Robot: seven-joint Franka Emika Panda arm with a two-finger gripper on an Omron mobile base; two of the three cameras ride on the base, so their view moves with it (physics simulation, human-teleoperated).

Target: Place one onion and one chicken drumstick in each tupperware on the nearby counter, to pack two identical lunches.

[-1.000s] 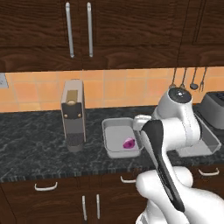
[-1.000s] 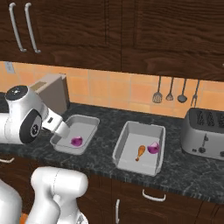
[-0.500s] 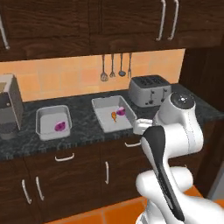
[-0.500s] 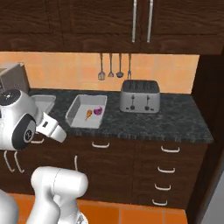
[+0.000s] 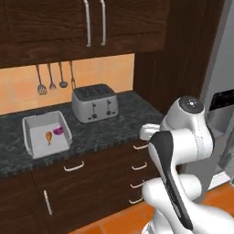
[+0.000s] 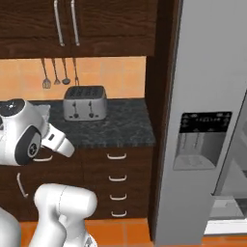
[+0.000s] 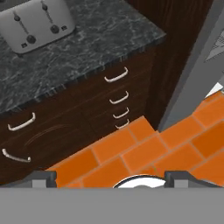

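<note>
Left base view: base has driven right since a second ago, so one tupperware point(image 5: 46, 138) with drumstick point(image 5: 48, 136) and onion point(image 5: 58, 130) sits far left on the counter point(image 5: 119, 123), toaster point(image 5: 94, 103) mid; likely heading off for the missing drumstick. Right base view: fridge point(image 6: 207, 116) now fills the right side; hand view: gripper point(image 7: 112, 177) spread wide, empty, over orange floor point(image 7: 144, 144)

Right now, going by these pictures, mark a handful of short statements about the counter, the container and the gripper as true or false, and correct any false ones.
1. The tupperware holds one onion and one chicken drumstick. True.
2. The toaster stands on the floor. False: it stands on the counter, to the right of the container.
3. The gripper is shut on an onion. False: its fingertips stand wide apart with nothing between them, over the orange floor tiles.
4. Utensils hang on the wall above the counter. True.
5. A fridge stands at the right end of the counter. True.
</note>
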